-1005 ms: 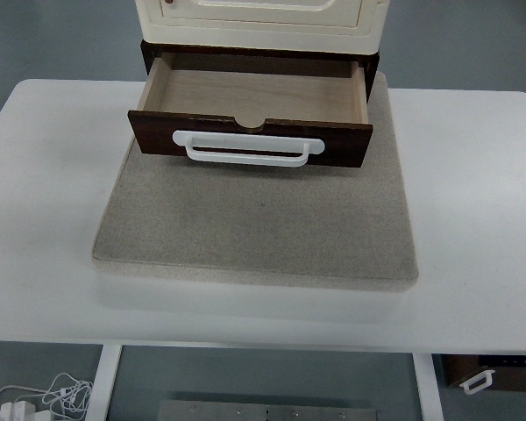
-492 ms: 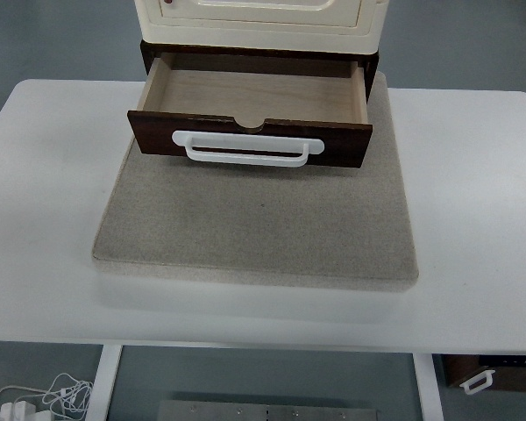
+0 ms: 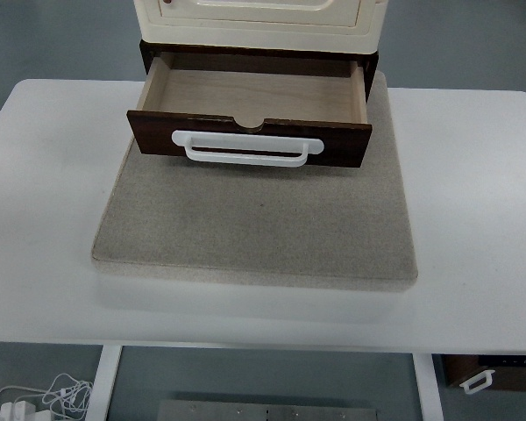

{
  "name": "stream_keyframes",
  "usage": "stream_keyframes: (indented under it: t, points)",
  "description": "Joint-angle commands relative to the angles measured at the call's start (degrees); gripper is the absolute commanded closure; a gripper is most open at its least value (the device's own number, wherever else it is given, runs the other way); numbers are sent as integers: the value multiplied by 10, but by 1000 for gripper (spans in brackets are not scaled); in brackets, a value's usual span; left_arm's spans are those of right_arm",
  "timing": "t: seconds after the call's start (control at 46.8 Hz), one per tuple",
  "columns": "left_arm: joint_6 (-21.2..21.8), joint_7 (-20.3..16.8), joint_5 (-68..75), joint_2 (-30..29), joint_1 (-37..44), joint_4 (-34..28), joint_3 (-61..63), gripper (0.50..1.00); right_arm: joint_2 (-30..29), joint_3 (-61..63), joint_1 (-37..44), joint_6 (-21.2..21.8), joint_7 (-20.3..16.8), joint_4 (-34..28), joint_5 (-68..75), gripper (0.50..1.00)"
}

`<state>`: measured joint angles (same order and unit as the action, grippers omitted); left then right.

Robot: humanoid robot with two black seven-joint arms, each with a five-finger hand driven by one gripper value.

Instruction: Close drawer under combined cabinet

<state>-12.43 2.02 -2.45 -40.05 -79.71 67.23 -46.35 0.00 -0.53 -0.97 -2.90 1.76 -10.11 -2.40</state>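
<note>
Grey mat (image 3: 254, 224) before open drawer (image 3: 250, 132)

One surface (image 3: 473, 202), white. One mat (image 3: 254, 228) lying on it. One cabinet (image 3: 259, 17), cream on top, standing at the mat's far edge. One drawer (image 3: 250, 140) under it, pulled out, with one white handle (image 3: 245, 149) across its dark front. Down on the floor: one bundle of white cable (image 3: 44, 399) at the lower left, and one more dark box (image 3: 495, 373) with its own white handle at the lower right.
</note>
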Motion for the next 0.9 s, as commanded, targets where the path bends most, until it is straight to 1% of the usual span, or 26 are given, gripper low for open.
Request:
stream_keyframes:
  t: [0.0, 0.214, 0.342, 0.428, 0.62, 0.663, 0.748, 0.812, 0.877]
  points:
    - [1, 0, 10, -1, 0, 39, 14, 506, 0, 0, 0, 0, 0, 0, 0, 548]
    - [3, 0, 57, 1, 1, 126, 68, 504, 0, 0, 0, 0, 0, 0, 0, 548]
    - [3, 3, 72, 3, 2, 166, 105, 504, 0, 0, 0, 0, 0, 0, -1, 548]
    - [2, 5, 83, 5, 1, 184, 136, 506, 0, 0, 0, 0, 0, 0, 0, 548]
    - [-7, 11, 158, 20, -5, 204, 206, 506, 0, 0, 0, 0, 0, 0, 0, 548]
    - [-7, 18, 160, 21, -5, 213, 219, 506, 0, 0, 0, 0, 0, 0, 0, 548]
    - [-9, 46, 162, 23, -5, 232, 245, 504, 0, 0, 0, 0, 0, 0, 0, 548]
    - [-20, 66, 166, 26, -5, 242, 263, 506, 0, 0, 0, 0, 0, 0, 0, 548]
    - [-32, 76, 173, 29, -5, 248, 278, 504, 0, 0, 0, 0, 0, 0, 0, 548]
